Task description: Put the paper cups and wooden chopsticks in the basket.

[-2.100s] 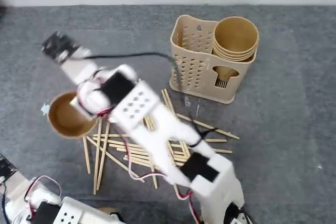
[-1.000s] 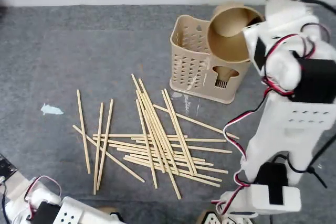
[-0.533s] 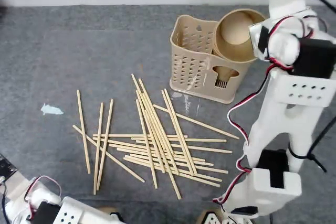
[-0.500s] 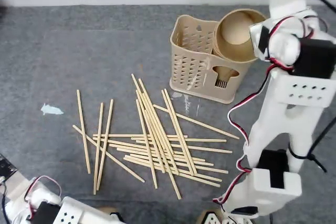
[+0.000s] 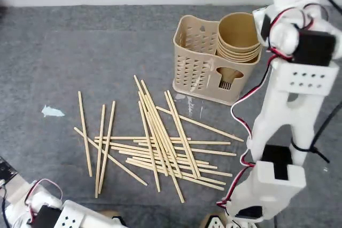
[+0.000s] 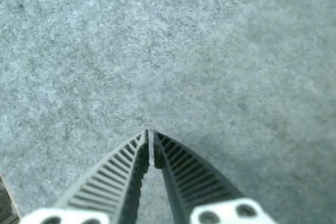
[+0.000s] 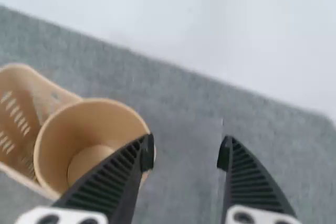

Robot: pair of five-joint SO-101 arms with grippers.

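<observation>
Right tool: jaws stood apart, gripping nothing, one finger just beside the top cup's rim.
Left tool: jaws together, empty, low over the grey tabletop.
Paper cups: nested upright in one compartment of the basket, toward the tabletop's far edge.
Wooden chopsticks: a crossed, flat heap between the basket and the near edge.
Risk, cups: a finger withdrawing so close could hook the rim and tip the stack.
Risk, chopsticks: thin, overlapping sticks could slip or scatter when pinched.
</observation>
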